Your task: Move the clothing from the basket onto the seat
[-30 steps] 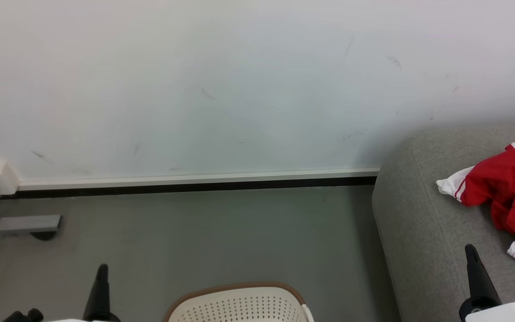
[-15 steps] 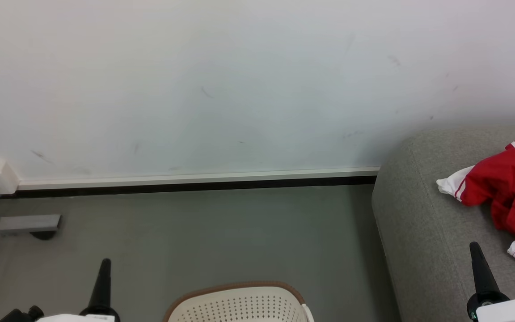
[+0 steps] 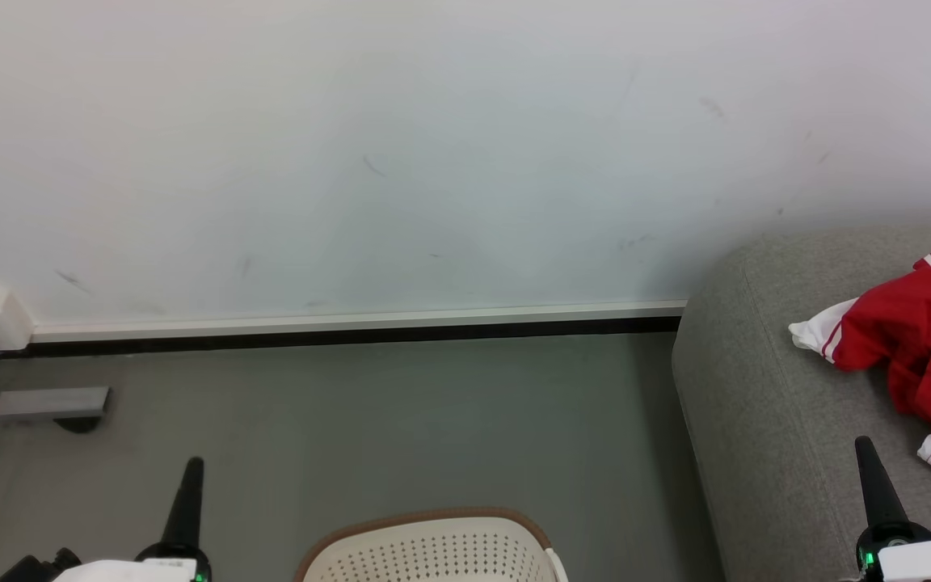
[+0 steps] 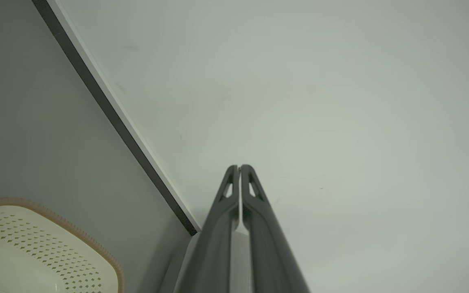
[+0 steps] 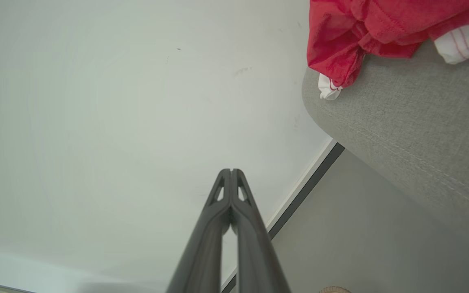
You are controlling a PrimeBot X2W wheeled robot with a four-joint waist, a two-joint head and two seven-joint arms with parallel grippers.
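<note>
Logged left gripper point(image 3: 193, 469) at lower left of head view, over grey floor point(image 3: 401, 420), fingers pressed together with nothing between them. Found basket point(image 3: 433, 550) at bottom centre, just right of that gripper and apart from it, with just its far brown-rimmed end in frame and contents not discernible. Recorded seat point(image 3: 764, 388) at right with red-and-white clothing point(image 3: 926, 339) lying crumpled on top, well apart from the basket, and right gripper point(image 3: 863, 444) over the seat's near part, fingers likewise together and gripping nothing.
</note>
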